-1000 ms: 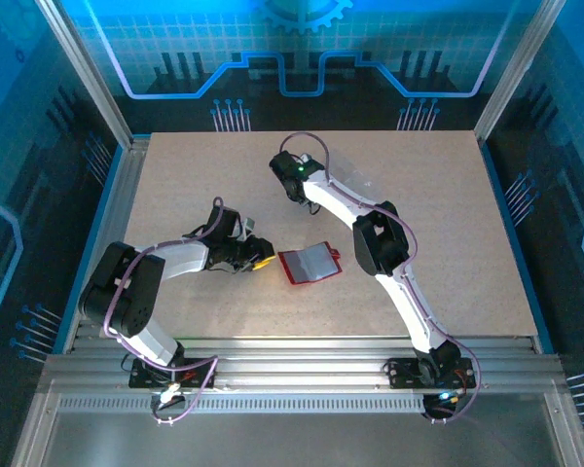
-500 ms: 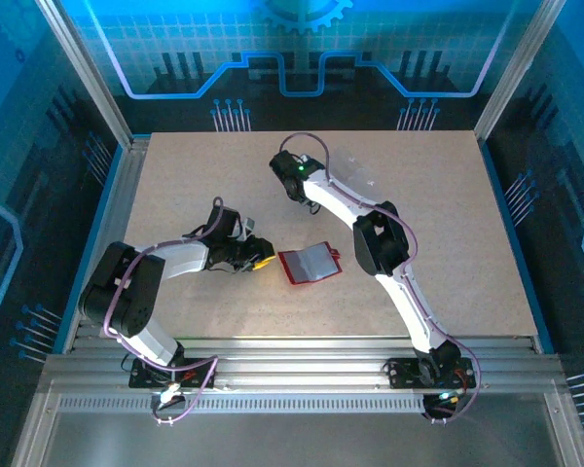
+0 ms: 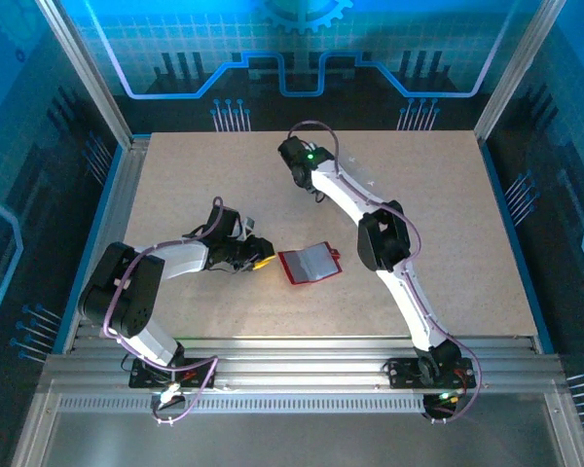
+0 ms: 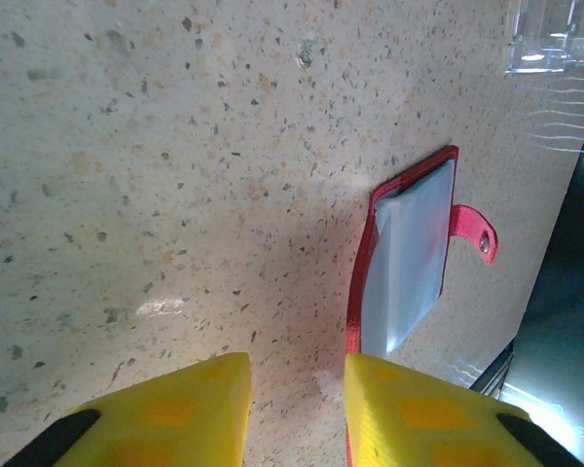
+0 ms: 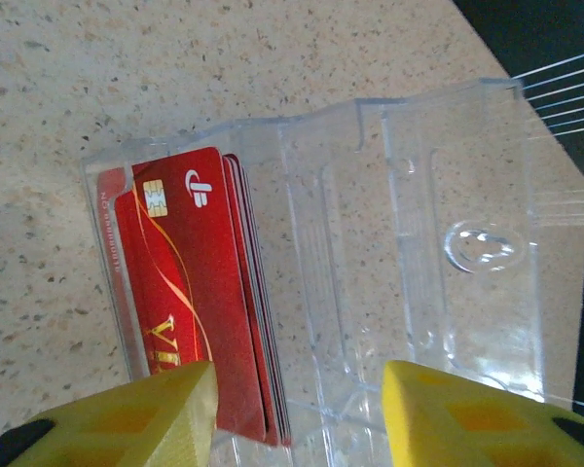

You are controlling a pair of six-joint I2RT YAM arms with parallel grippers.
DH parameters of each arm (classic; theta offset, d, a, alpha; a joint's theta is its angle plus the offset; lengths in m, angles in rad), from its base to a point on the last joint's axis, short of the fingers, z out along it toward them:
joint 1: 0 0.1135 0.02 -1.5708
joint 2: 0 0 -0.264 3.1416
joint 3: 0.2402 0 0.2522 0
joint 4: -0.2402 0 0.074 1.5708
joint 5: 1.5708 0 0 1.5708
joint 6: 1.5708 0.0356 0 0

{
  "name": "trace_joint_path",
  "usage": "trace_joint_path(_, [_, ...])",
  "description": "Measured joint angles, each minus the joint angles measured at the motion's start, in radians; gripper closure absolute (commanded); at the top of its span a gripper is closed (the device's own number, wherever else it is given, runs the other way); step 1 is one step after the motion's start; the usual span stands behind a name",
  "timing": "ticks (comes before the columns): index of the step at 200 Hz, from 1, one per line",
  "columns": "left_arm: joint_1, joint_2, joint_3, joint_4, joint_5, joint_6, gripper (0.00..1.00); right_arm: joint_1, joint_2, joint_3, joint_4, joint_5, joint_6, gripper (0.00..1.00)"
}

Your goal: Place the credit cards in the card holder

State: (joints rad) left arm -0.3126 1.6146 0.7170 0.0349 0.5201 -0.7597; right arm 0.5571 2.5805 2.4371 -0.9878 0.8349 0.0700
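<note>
Credit cards [image 5: 185,292] just ahead of the spread right claw [image 5: 294,389]

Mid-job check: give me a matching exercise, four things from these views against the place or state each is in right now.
Things:
1. credit cards
2. card holder
3. left pincer
4. right pincer

Places and states:
A. open, above the clear case
B. lying open on the table, clasp tab sticking out
C. stacked inside the clear case
D. open, next to one end of the card holder

Pairs: 1-C, 2-B, 3-D, 4-A
</note>
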Motion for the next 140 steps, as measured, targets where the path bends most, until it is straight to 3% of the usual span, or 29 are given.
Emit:
trace_joint_path(71, [0.000,0.000,0.000,0.000,0.000,0.000,0.68,-0.059,0.014,-0.021,-0.017,-0.185,0.023,0.51])
trace_joint_path(140, [0.000,0.000,0.000,0.000,0.000,0.000,0.68,-0.069,-0.105,-0.233,0.004,-0.254,0.076,0.55])
